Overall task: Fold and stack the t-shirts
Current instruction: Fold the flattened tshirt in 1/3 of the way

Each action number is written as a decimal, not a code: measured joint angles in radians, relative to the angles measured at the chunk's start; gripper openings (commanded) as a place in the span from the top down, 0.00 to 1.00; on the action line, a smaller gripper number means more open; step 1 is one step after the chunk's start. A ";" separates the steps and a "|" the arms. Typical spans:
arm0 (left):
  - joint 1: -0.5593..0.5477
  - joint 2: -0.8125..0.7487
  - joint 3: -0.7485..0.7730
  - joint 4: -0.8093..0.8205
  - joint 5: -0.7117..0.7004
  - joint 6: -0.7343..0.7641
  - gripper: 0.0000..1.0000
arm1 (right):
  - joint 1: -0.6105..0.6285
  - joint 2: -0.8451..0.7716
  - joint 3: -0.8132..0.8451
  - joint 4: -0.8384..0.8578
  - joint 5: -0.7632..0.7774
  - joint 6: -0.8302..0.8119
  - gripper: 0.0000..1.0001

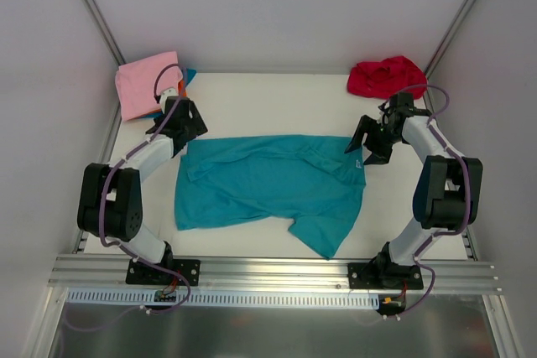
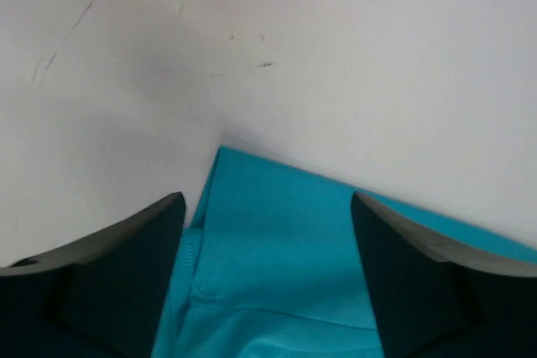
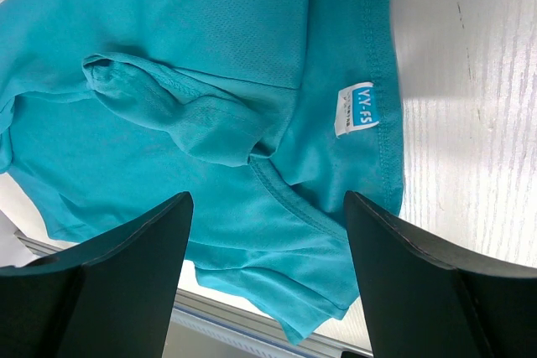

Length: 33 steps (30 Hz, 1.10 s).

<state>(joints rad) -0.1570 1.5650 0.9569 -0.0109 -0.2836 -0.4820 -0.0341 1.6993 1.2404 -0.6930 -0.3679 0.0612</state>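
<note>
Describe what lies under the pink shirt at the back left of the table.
A blue edge and an orange scrap peek out from under the pink shirt on its right side. Whatever else lies beneath is covered.

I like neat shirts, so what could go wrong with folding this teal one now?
The teal shirt lies rumpled, with a bunched fold near the white label, so the open right gripper might pinch only one layer. The open left gripper hangs over just a corner, which could slip out.
</note>
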 measured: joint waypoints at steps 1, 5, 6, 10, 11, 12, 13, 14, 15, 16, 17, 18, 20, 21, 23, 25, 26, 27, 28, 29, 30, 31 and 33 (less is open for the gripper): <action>0.008 0.009 0.008 0.000 0.007 -0.005 0.08 | 0.000 0.002 0.000 0.000 0.000 0.000 0.23; 0.034 0.066 0.045 -0.029 0.031 -0.029 0.01 | 0.000 0.009 0.000 0.000 -0.003 0.000 0.23; 0.035 0.071 0.046 -0.034 0.040 -0.032 0.01 | 0.000 0.012 0.000 0.001 -0.007 0.000 0.23; 0.034 0.056 0.024 -0.042 0.077 -0.048 0.01 | 0.005 0.033 0.000 0.012 -0.034 0.004 0.24; 0.034 0.042 0.008 -0.039 0.089 -0.053 0.01 | 0.007 0.040 0.000 0.014 -0.039 0.005 0.24; 0.034 0.018 -0.014 -0.039 0.103 -0.059 0.01 | 0.011 0.048 0.000 0.018 -0.043 0.008 0.24; 0.034 -0.006 -0.037 -0.038 0.121 -0.064 0.01 | 0.015 0.056 0.000 0.022 -0.050 0.010 0.24; 0.034 -0.034 -0.059 -0.040 0.139 -0.070 0.01 | 0.019 0.063 0.001 0.025 -0.056 0.012 0.25; 0.034 -0.068 -0.080 -0.040 0.162 -0.080 0.01 | 0.026 0.073 0.004 0.027 -0.061 0.014 0.25; 0.034 -0.098 -0.095 -0.039 0.185 -0.086 0.01 | 0.033 0.085 0.013 0.027 -0.064 0.017 0.25; 0.034 -0.129 -0.111 -0.034 0.215 -0.092 0.01 | 0.042 0.100 0.026 0.027 -0.067 0.021 0.25; 0.034 -0.166 -0.129 -0.030 0.245 -0.099 0.01 | 0.053 0.117 0.043 0.029 -0.069 0.025 0.25; 0.034 -0.232 -0.161 -0.022 0.298 -0.106 0.01 | 0.074 0.152 0.082 0.036 -0.077 0.032 0.25; 0.034 -0.269 -0.179 -0.019 0.326 -0.108 0.01 | 0.084 0.169 0.102 0.037 -0.082 0.034 0.25; 0.034 -0.336 -0.212 -0.018 0.371 -0.109 0.01 | 0.100 0.202 0.141 0.044 -0.090 0.039 0.25; 0.033 -0.401 -0.242 -0.021 0.411 -0.109 0.01 | 0.113 0.227 0.167 0.055 -0.095 0.043 0.26; 0.034 -0.434 -0.258 -0.024 0.428 -0.109 0.01 | 0.118 0.237 0.175 0.058 -0.097 0.047 0.25; 0.033 -0.462 -0.269 -0.029 0.441 -0.108 0.01 | 0.122 0.245 0.182 0.060 -0.100 0.051 0.26; 0.033 -0.485 -0.275 -0.040 0.453 -0.108 0.01 | 0.125 0.253 0.185 0.064 -0.103 0.054 0.26; 0.033 -0.506 -0.279 -0.047 0.463 -0.108 0.01 | 0.128 0.261 0.187 0.067 -0.105 0.057 0.26; 0.033 -0.526 -0.282 -0.053 0.473 -0.106 0.01 | 0.131 0.272 0.189 0.069 -0.108 0.060 0.26; 0.034 -0.539 -0.282 -0.059 0.485 -0.106 0.01 | 0.133 0.280 0.190 0.071 -0.111 0.062 0.26; 0.034 -0.560 -0.285 -0.067 0.503 -0.105 0.01 | 0.139 0.298 0.190 0.077 -0.112 0.068 0.26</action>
<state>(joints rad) -0.1234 1.0046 0.6716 -0.0776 0.2195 -0.5873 0.1047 1.9972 1.4303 -0.6155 -0.4797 0.1291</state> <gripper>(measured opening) 0.986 0.741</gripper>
